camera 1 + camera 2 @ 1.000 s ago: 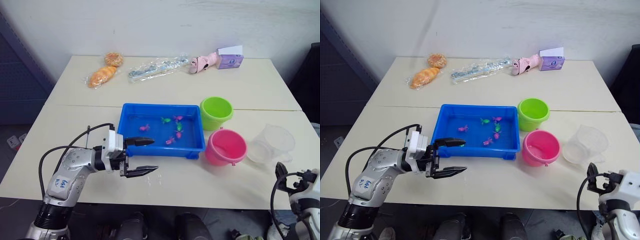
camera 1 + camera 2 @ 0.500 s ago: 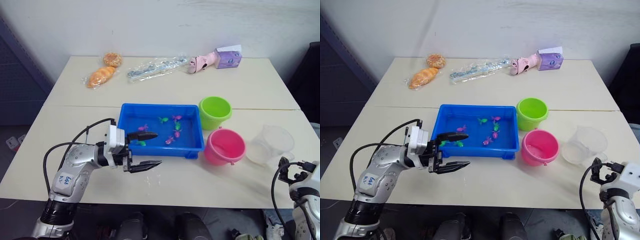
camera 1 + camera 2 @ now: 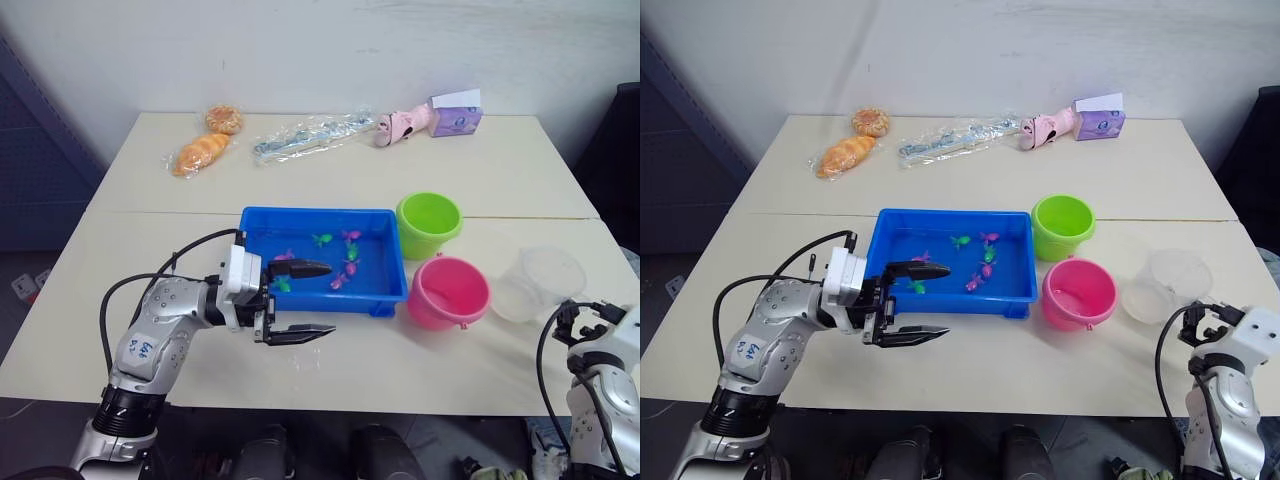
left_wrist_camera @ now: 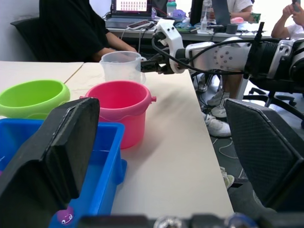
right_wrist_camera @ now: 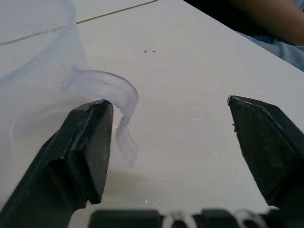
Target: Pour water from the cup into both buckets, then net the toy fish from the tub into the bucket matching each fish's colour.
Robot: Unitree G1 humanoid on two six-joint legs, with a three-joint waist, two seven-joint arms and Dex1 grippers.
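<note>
Noting, at lower left, the left gripper (image 3: 332, 298) gaping wide and gripping nothing, one finger reaching over the near wall of the tub (image 3: 320, 212) at centre, the other hanging over the table in front of it. Risking, on any drop or swing from here, a knock to that wall, slopping water and scattering the toy fish (image 3: 338, 282). Further right, judging the lime green bucket (image 3: 430, 222) and pink bucket (image 3: 448, 292) crowded enough to be clipped by a careless pour. At far right, finding the right gripper (image 5: 166, 102) likewise spread wide and empty, one finger just beside the handle of the clear cup (image 3: 540, 280); closing beside rather than around that handle probably shoving or tipping so light a cup. Counting one tub, about seven fish in it (four pink, three green, as far as readable), two buckets, one cup.
</note>
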